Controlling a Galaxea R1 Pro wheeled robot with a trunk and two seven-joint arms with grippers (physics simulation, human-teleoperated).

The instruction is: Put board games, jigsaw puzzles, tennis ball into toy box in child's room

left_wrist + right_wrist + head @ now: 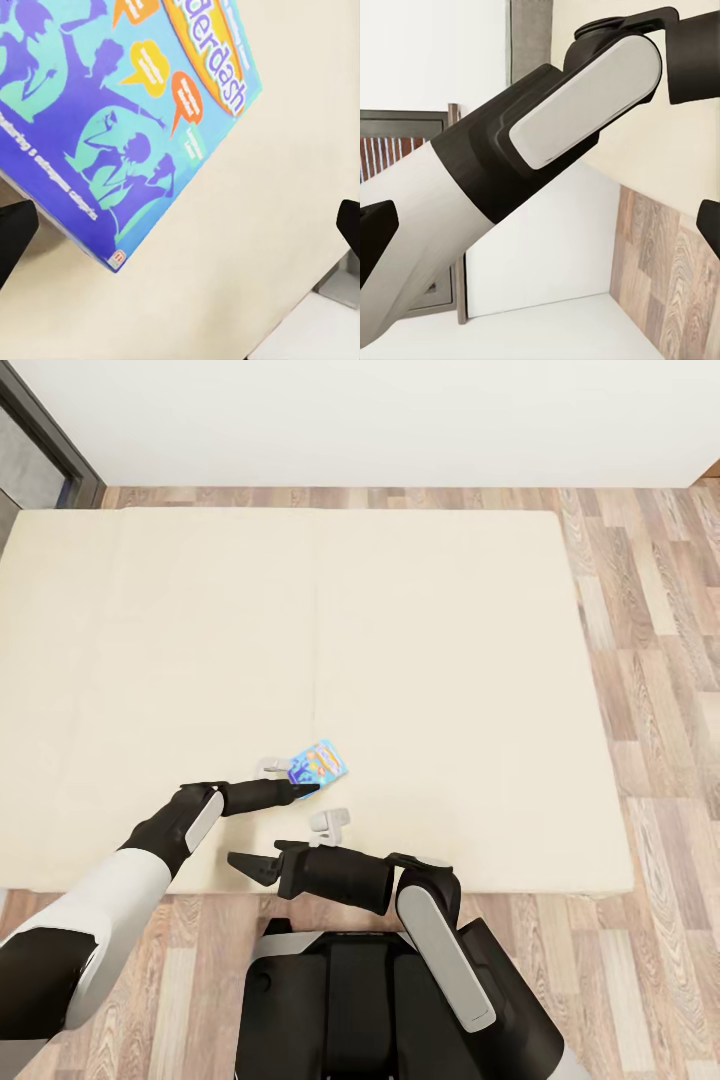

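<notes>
Toys are not packed yet: one blue game is left on the bed, reached by the wide-open left hand; the right hand is open too.

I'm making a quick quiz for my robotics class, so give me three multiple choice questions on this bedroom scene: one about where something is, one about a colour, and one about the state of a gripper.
1. Where does the blue board game lie?
A. On the wood floor
B. On the bed, near its front edge
C. Inside a grey bin

2. What is the main colour of the game's printed face?
A. Blue and turquoise, with orange and yellow speech bubbles
B. Plain red
C. Black and white

3. How does the left gripper stand?
A. Shut on the game
B. Folded back against the trunk
C. Open, its fingers wide apart, at the game's near end

Answers:
1. B, the head view shows the box flat on the beige mattress.
2. A, the left wrist view shows that print close up.
3. C, the left wrist view shows both fingertips far apart with the game between and beyond them, not clamped.
</notes>
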